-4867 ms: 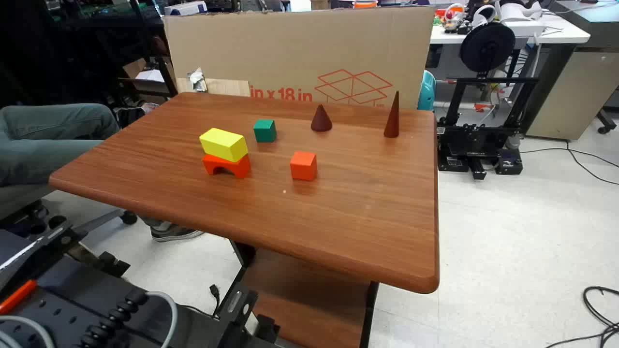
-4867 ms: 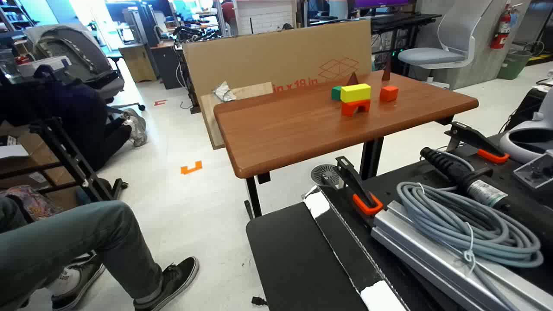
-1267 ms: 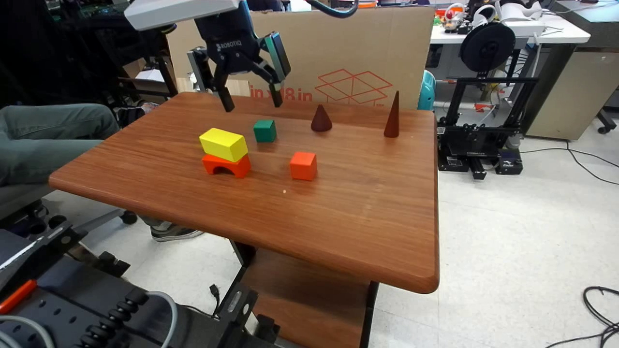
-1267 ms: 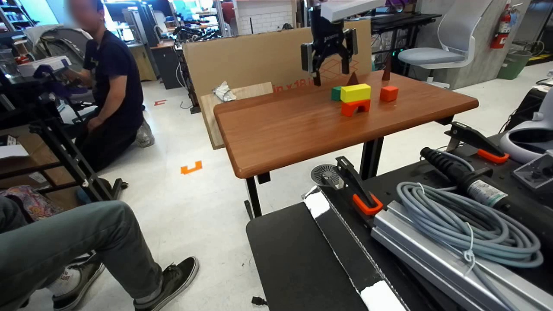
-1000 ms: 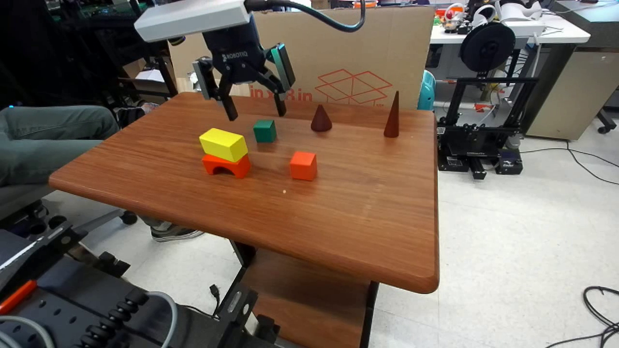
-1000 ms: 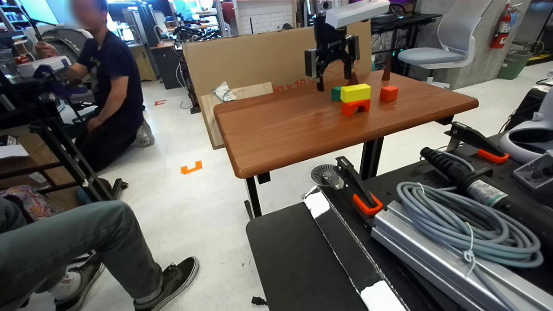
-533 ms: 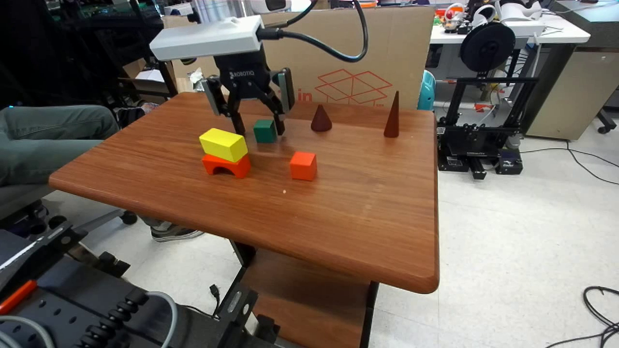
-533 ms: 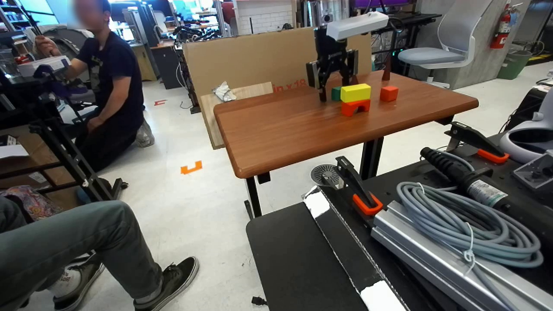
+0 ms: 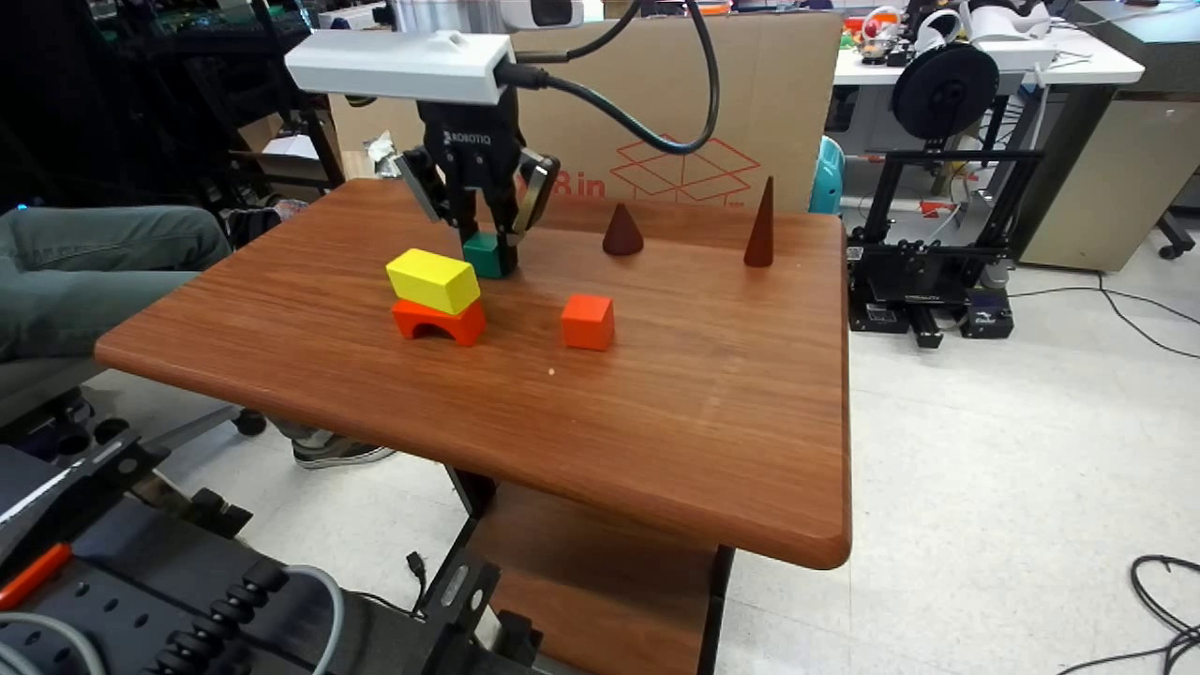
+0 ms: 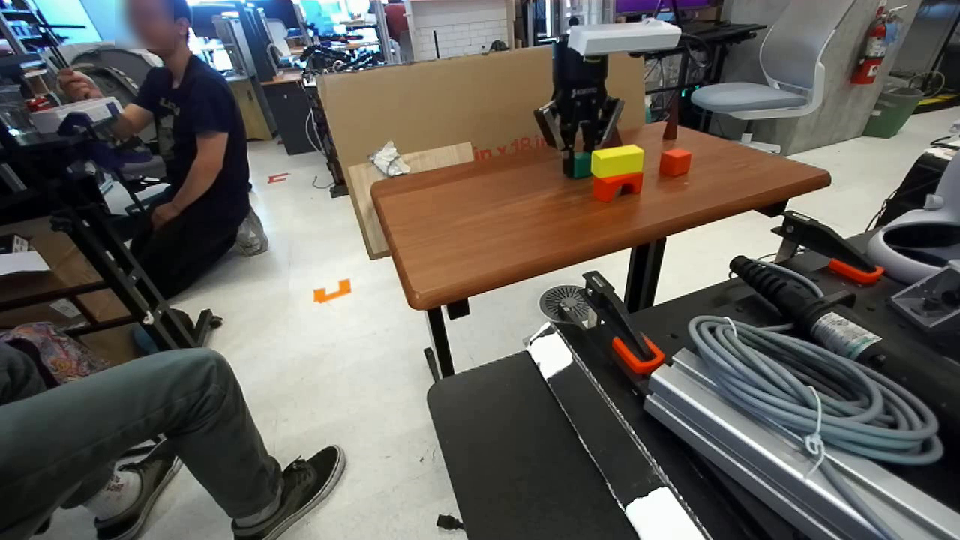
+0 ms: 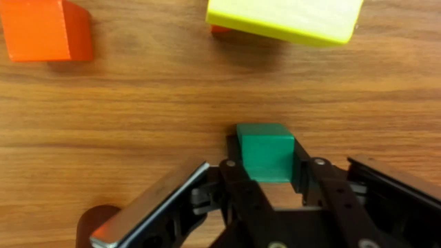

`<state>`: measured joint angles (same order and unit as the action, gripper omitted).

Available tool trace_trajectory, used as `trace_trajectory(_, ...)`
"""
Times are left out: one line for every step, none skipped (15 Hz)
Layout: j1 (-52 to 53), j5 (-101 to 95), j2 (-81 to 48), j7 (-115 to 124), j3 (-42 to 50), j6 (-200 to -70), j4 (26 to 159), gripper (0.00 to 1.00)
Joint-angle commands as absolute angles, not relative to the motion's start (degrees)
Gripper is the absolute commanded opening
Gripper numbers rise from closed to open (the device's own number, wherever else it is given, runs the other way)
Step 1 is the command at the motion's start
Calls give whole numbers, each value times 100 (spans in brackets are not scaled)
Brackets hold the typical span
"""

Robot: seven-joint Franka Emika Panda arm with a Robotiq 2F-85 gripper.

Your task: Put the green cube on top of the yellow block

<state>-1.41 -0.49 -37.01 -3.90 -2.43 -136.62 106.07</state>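
Fingers (image 11: pixel 234 148) grip the green cube (image 11: pixel 268 156) on the worktop (image 10: pixel 487 232), in an exterior view left of and partly behind the yellow block (image 10: pixel 617 162), itself atop an orange-red arch (image 10: pixel 604 186); right of the block, an orange-red cube (image 10: pixel 675 163).

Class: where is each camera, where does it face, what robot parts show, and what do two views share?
In an exterior view: off the brown wooden table, looking down across it; black Robotiq gripper and arm's end show.
In an exterior view: behind coiled grey cable, facing the table and brown cardboard sheet; same parts show.
Wrist view: above the small green cube, looking down; black fingers show.
Both exterior views share the yellow rectangular block.
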Motion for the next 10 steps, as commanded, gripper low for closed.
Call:
trace_trajectory(-436, 557, -3377, -579, -456, -12919, 10661, 8)
trace_trajectory(-484, 715, -3243, -634, -506, -12608, 10724, 8)
trace_trajectory(-488, 845, -3134, -585, -506, -12353, 10776, 8)
trace_trajectory(-451, 947, -2982, -449, -474, -12195, 10887, 8)
trace_trajectory(-418, 1039, -2834, -356, -441, -12084, 10989, 8)
trace_trajectory(-370, 1111, -2693, -228, -395, -12079, 11100, 8)
trace_trajectory(-332, 1157, -2563, -115, -362, -12054, 11187, 8)
trace_trajectory(-290, 1170, -2416, 15, -333, -12111, 11314, 8)
trace_trajectory(-250, 1144, -2288, 155, -305, -12148, 11425, 8)
trace_trajectory(-210, 1109, -2148, 297, -279, -12222, 11557, 8)
